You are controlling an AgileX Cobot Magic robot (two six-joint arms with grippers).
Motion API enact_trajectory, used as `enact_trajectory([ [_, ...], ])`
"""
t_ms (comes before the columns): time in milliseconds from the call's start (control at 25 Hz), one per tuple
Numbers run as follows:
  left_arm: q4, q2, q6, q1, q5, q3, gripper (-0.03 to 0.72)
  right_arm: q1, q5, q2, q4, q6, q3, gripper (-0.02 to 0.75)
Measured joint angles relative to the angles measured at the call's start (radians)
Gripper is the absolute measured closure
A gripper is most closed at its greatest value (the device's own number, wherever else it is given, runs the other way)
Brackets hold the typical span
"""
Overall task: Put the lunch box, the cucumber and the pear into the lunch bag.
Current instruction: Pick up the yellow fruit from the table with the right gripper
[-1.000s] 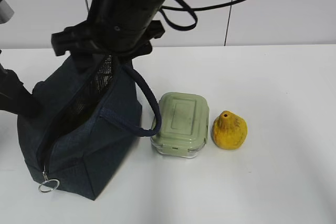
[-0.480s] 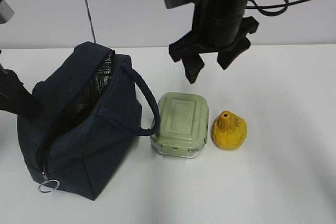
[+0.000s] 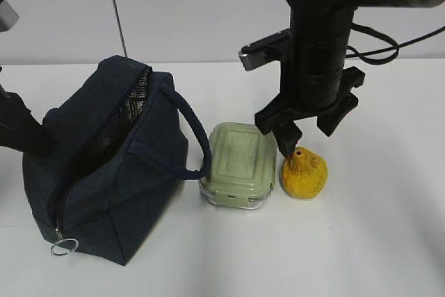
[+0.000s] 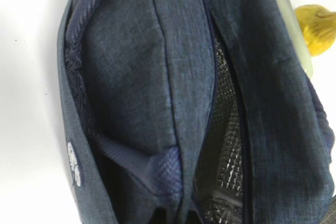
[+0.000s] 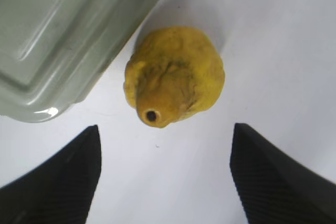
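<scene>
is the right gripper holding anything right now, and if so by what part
Nothing is held. The right gripper is open above the pear, fingers apart and clear of it.

**No readable text anywhere**

Looked all over, found nothing legible. Only candidate was a small white patch (image 4: 75, 162) sewn on the side of the lunch bag (image 4: 157, 77) in the left wrist view, way too blurry to make out any letters. Nothing printed on the lunch box (image 3: 239, 161) lid, nothing on the pear (image 5: 176, 77), no numbers or logos on the right gripper (image 3: 311, 132) either.
</scene>
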Motion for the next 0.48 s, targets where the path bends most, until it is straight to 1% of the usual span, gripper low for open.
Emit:
enact_trajectory([
  [160, 0.0, 0.0, 0.0, 0.0, 0.001, 0.0, 0.686, 0.0, -0.027, 0.013, -0.006, -0.002, 0.031, 0.161],
  [360, 0.0, 0.0, 0.0, 0.0, 0.002, 0.0, 0.686, 0.0, -0.061, 0.044, -0.004, -0.002, 0.031, 0.231],
  [480, 0.0, 0.0, 0.0, 0.0, 0.002, 0.0, 0.686, 0.0, -0.068, 0.071, -0.003, -0.004, 0.031, 0.248],
])
